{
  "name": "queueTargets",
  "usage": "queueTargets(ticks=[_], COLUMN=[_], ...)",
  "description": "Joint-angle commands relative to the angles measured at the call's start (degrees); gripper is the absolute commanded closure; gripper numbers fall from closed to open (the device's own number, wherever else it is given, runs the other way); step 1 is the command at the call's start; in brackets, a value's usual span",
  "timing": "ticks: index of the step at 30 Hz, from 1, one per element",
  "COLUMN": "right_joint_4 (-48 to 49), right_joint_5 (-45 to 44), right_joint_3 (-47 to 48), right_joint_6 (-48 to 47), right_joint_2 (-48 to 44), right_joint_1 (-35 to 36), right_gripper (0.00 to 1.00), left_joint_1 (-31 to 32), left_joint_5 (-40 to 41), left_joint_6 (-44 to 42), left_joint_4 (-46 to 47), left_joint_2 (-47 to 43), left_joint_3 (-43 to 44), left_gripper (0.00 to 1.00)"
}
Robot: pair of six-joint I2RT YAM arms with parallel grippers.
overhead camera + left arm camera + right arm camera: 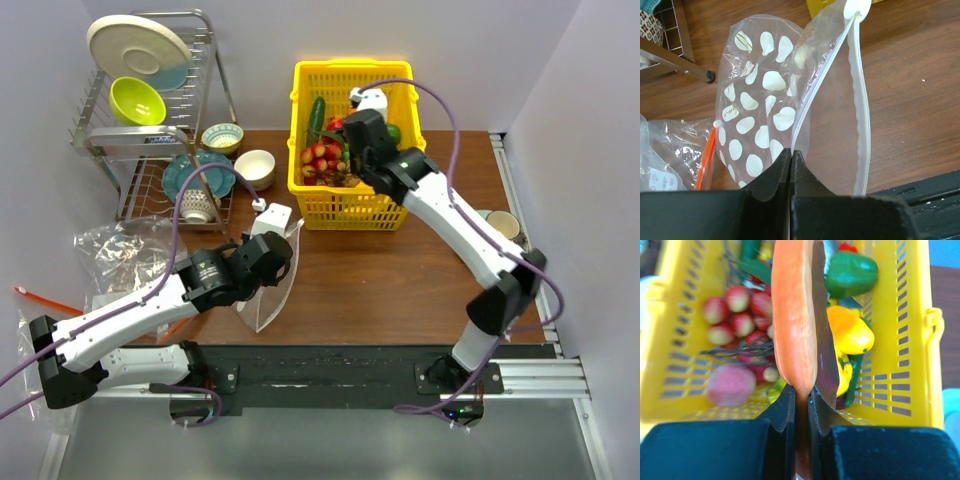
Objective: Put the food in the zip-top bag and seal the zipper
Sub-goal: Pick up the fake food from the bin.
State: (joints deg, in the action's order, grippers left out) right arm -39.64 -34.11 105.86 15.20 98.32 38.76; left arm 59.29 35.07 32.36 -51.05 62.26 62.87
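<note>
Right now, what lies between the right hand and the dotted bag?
In the top view, only the front wall of the yellow basket and bare wooden table separate the right hand, holding the orange slice, from the zip-top bag.

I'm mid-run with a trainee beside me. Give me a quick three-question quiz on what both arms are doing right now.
1. True or false: the right end effector, at the yellow basket, is shut on the orange slice.
2. What does the left end effector grip? A) the orange slice B) the zip-top bag C) the yellow basket
3. Fill in: the bag's zipper is ____ (sealed or open).
Key: 1 true; 2 B; 3 open.
</note>
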Motion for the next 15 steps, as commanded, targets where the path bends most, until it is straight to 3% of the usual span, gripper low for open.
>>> queueTargets(ticks=[1, 7, 15], right_joint_4=[5.62, 4.83, 4.48], right_joint_5=[12.82, 28.62, 43.58], right_joint_3=[-3.55, -10.58, -27.70], right_joint_6=[-0.45, 5.17, 17.74], right_joint_2=[-11.10, -22.28, -40.46], right_joint_1=[-0.09, 0.00, -0.09], right_gripper=[1.00, 1.00, 1.00], left_joint_1=[0.04, 0.04, 0.04], left_joint_5=[0.53, -0.18, 0.44], left_joint_6=[2.00, 3.24, 4.11], left_joint_4=[-0.11, 0.77, 2.97], left_joint_2=[0.23, 0.85, 1.37], left_joint_3=[-0.21, -0.73, -1.35], left_gripper=[1.00, 1.00, 1.00])
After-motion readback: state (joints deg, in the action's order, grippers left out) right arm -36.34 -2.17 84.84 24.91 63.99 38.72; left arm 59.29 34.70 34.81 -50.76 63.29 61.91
